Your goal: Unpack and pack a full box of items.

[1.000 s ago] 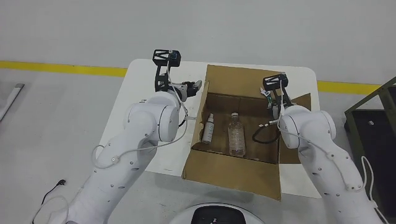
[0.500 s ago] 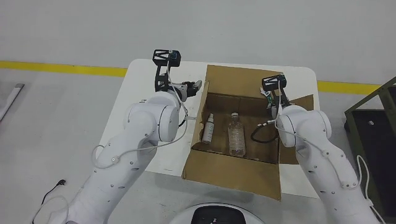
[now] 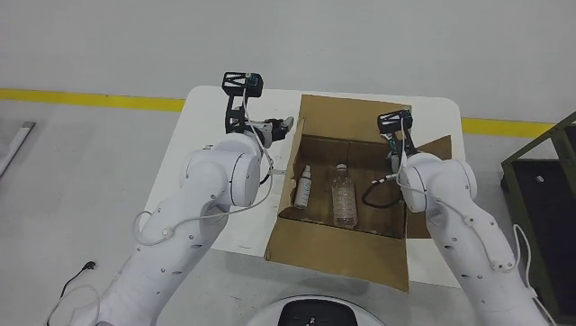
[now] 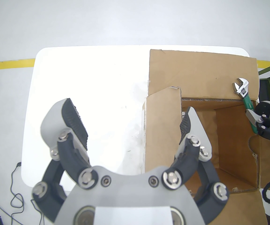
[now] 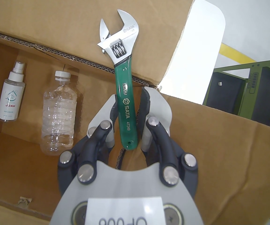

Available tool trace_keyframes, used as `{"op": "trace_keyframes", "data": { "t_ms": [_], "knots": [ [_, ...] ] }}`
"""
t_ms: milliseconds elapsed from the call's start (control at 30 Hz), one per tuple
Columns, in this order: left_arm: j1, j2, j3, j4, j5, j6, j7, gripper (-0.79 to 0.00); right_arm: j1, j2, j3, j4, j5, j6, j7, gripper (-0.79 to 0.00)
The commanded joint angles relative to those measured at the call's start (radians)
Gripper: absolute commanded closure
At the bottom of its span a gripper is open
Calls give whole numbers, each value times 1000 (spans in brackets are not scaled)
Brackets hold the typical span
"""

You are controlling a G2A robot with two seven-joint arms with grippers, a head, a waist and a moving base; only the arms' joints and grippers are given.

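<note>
An open cardboard box (image 3: 337,240) stands on the right half of the white table (image 3: 216,119). On its floor lie a white spray bottle (image 3: 301,186) (image 5: 10,94) and a clear plastic bottle (image 3: 343,195) (image 5: 57,118), side by side. My right gripper (image 5: 129,108) (image 4: 252,118) is closing on the green handle of an adjustable wrench (image 5: 123,90) (image 4: 242,90), whose steel head points up over the box's far flap (image 5: 43,5). My left gripper (image 4: 127,113) (image 3: 279,128) is open and holds nothing, above the box's left side flap (image 4: 163,118).
A dark green metal rack (image 3: 540,173) (image 5: 242,94) stands on the floor just right of the table. The bare white tabletop (image 4: 90,76) stretches left of the box. A yellow line (image 3: 90,99) crosses the floor behind, and a cable (image 4: 15,195) lies below the table's left edge.
My right arm has shifted slightly leftward, toward the box's middle, with the wrench between its closing fingers. The left arm and the bottles have not moved.
</note>
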Motion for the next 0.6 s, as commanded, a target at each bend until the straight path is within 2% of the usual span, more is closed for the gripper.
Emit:
{"op": "trace_keyframes", "data": {
  "t_ms": [0,33,300,567],
  "knots": [
    [0,0,0,0,0,0,0,-785,1,-2,1,2,1,0,0,-40],
    [0,0,0,0,0,0,0,-785,1,-3,1,4,3,-1,-1,0],
    [0,0,0,0,0,0,0,-785,0,-12,22,-6,35,-7,-9,0],
    [0,0,0,0,0,0,0,-785,-23,-16,40,-109,49,-23,-3,0]
  ]
}}
